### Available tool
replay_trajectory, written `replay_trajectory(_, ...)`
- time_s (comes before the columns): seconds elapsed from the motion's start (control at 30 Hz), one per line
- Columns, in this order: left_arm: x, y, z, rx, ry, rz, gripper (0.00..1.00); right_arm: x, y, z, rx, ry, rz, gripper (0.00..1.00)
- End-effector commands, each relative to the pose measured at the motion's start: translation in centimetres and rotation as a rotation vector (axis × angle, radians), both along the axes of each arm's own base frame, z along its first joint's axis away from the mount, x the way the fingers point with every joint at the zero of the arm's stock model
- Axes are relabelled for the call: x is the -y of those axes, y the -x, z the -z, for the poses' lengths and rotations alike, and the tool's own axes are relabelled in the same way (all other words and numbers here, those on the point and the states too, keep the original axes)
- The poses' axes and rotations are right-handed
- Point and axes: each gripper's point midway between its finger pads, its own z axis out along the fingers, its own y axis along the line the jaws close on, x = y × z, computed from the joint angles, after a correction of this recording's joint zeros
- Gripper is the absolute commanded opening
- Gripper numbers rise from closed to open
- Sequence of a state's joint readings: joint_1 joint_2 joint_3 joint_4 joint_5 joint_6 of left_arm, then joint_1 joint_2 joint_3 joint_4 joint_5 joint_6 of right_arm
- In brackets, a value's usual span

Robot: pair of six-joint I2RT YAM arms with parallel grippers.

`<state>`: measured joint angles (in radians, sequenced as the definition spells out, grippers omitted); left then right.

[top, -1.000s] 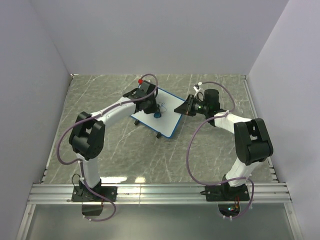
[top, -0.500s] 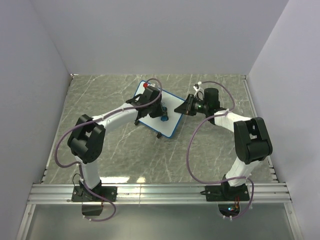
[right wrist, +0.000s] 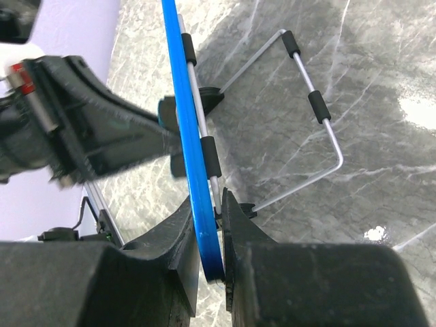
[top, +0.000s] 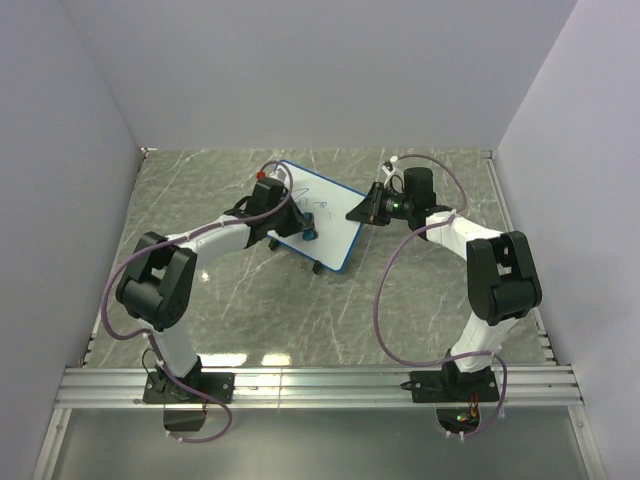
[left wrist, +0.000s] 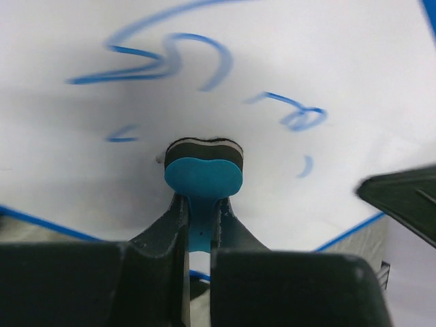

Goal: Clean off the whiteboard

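The whiteboard (top: 335, 215), white with a thin blue frame, stands tilted at the table's middle back. Blue scribble (left wrist: 170, 61) covers its face in the left wrist view. My left gripper (top: 300, 222) is shut on a small blue eraser (left wrist: 203, 177), whose pad end presses on the board face below the scribble. My right gripper (top: 362, 212) is shut on the board's blue right edge (right wrist: 194, 150), seen edge-on in the right wrist view. A wire stand (right wrist: 310, 102) with black sleeves juts from the board's back.
The grey marble table (top: 250, 300) is walled in by pale panels on the left, back and right. A metal rail (top: 320, 385) runs along the near edge by the arm bases. Purple cables loop off both arms.
My left gripper with the eraser has swept left and a little back across the board face. The right gripper has kept its hold on the board's edge, shifting slightly back.
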<state>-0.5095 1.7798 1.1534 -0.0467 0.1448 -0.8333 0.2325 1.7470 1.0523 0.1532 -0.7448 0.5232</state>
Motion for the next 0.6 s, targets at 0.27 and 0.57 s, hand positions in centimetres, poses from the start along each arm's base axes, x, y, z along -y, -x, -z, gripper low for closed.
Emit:
replay_trajectory(0.27,-6.8,1.4,9.3,-0.146,-0.205,-0.092,0.00,0.6,-0.3,1.3,-0.097,0.102,0.055,0.00)
replay_trajectory(0.57,1.2,5.1,7.8,-0.096,-0.163,0.200,0.00,0.0,-0.1,1.2,-0.112,0.112,0.054,0.00)
